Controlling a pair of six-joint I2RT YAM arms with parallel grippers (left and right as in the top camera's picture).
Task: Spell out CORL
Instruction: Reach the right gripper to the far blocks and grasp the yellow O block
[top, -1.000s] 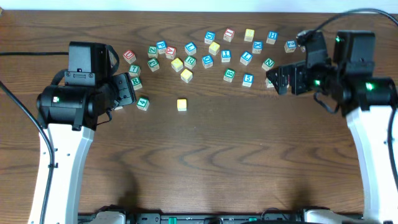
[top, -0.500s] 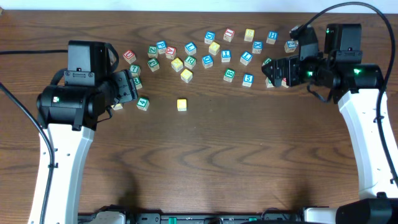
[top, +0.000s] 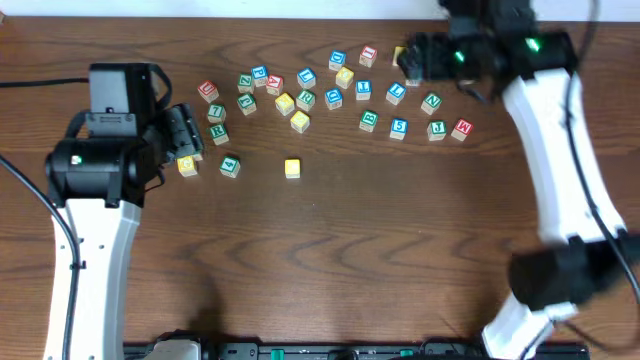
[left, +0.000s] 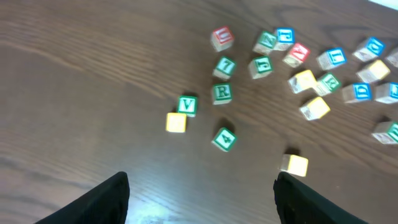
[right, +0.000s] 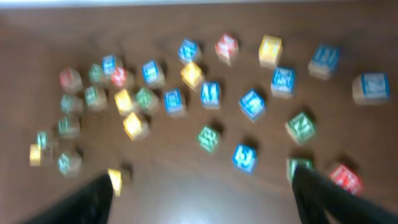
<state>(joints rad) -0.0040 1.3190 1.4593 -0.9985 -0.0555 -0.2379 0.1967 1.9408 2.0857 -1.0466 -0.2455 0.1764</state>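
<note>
- Well, at the left side of the table (top: 330, 260) we find the left gripper (left: 200, 186) raised above the wood, its two fingers spread wide with nothing between them.
- Just ahead of it lies the left yellow cube (top: 188, 165), close against a green V cube (left: 186, 104). The overhead view hides the V under the gripper.
- A little right of those and toward the far edge sits the green R cube (top: 218, 131), letter up. A green 7 cube (top: 216, 112) is just behind it.
- Near the R, on its near-edge side, we see a green 4 cube (top: 229, 166) turned askew.
- Further right stands the lone yellow cube (top: 292, 168), left of the table's middle and apart from every other cube.
- Behind it a loose scatter of cubes (top: 333, 98) in blue, green, yellow and red runs rightward along the far edge.
- Within that scatter, right of the middle, the blue L cube (top: 396, 93) sits with a blue 5 cube (top: 399, 127) on its near-edge side.
- Above the far edge, just right of the L, the right gripper (right: 199, 186) hovers with its fingers well apart and empty. Its own camera view is too blurred for us to read letters.
- A red cube (top: 462, 128) ends the scatter on the right.
</note>
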